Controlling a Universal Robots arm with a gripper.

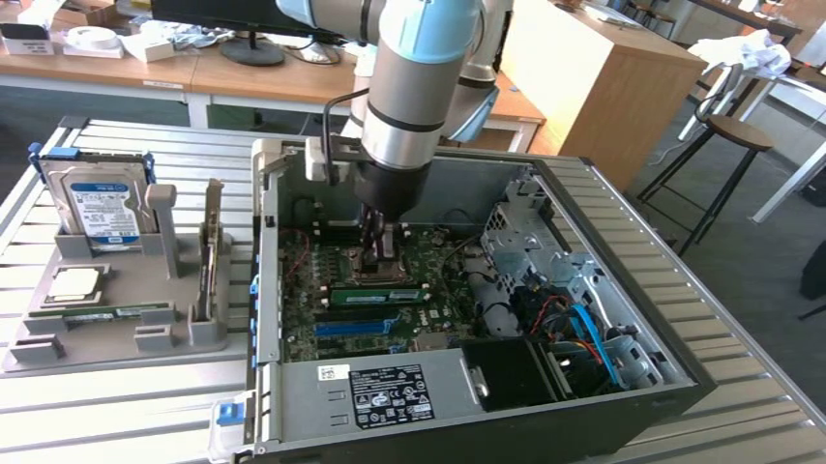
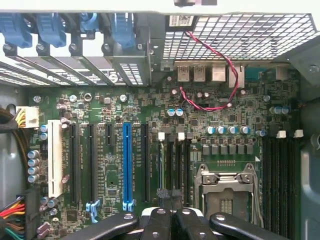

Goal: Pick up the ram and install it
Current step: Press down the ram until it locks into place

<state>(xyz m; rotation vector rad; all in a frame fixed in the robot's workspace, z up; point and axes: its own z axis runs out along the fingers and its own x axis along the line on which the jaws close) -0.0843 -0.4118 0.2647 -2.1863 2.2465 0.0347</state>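
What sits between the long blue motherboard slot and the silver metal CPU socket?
Exterior view: the long green ram stick stands there. Wrist view: black slots lie between the blue slot and the CPU socket.

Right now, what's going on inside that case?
The arm is down inside the open computer case, its hand shut and low over the motherboard. A green ram stick stands in the board by the fingertips; contact is unclear. A similar stick lies in the grey holder outside.
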